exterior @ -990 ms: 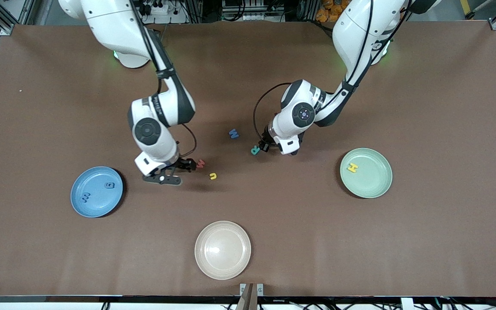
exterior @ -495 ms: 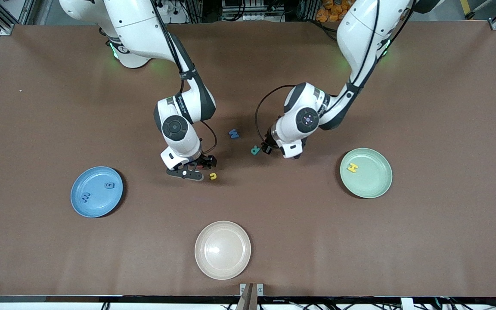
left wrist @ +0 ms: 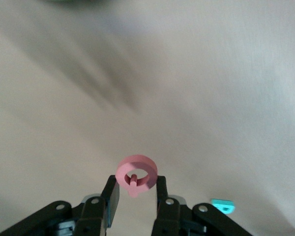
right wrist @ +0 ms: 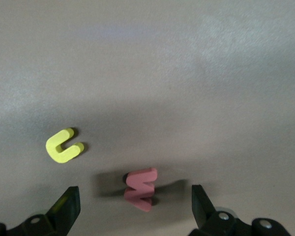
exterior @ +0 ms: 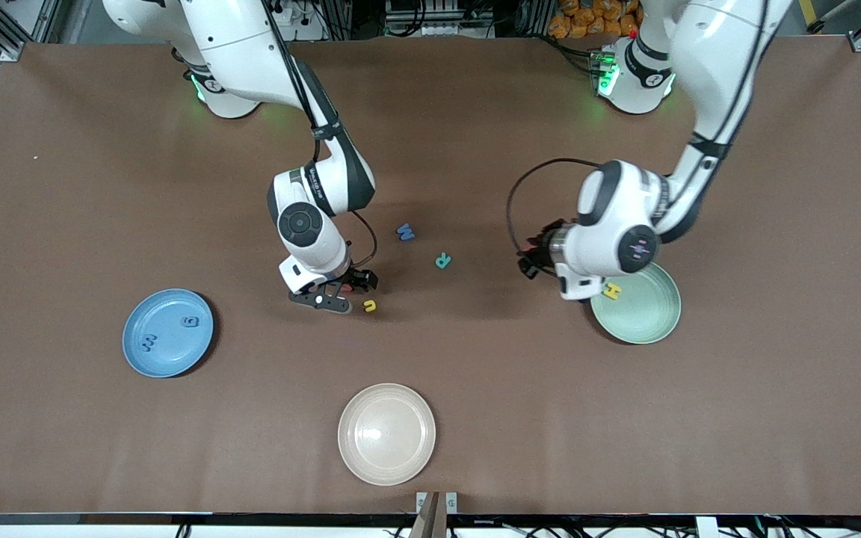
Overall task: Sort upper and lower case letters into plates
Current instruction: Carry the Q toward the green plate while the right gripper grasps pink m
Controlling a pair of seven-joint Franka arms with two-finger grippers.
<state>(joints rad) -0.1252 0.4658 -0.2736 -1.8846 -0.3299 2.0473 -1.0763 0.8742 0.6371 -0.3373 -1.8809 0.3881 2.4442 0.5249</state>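
Front view: the blue plate [exterior: 168, 332] holds two dark blue letters [exterior: 169, 332]; the green plate [exterior: 636, 300] holds a yellow H [exterior: 612, 291]; a cream plate [exterior: 386, 433] sits nearest the camera. The left gripper [left wrist: 134, 189], beside the green plate, pinches a pink ring letter [left wrist: 136, 174]. The right gripper [right wrist: 135, 201] spreads around a red letter [right wrist: 141, 188] on the brown table [exterior: 737, 411], beside a yellow letter [exterior: 370, 305]. A blue letter [exterior: 405, 232] and a teal letter [exterior: 442, 260] lie mid-table.

Eight letters [exterior: 404, 232], three plates [exterior: 386, 433], two arms [exterior: 311, 202].

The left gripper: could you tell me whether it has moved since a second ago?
Yes. The left gripper, shut on a pink ring-shaped letter, has left the teal letter R and travelled toward the mint green plate.
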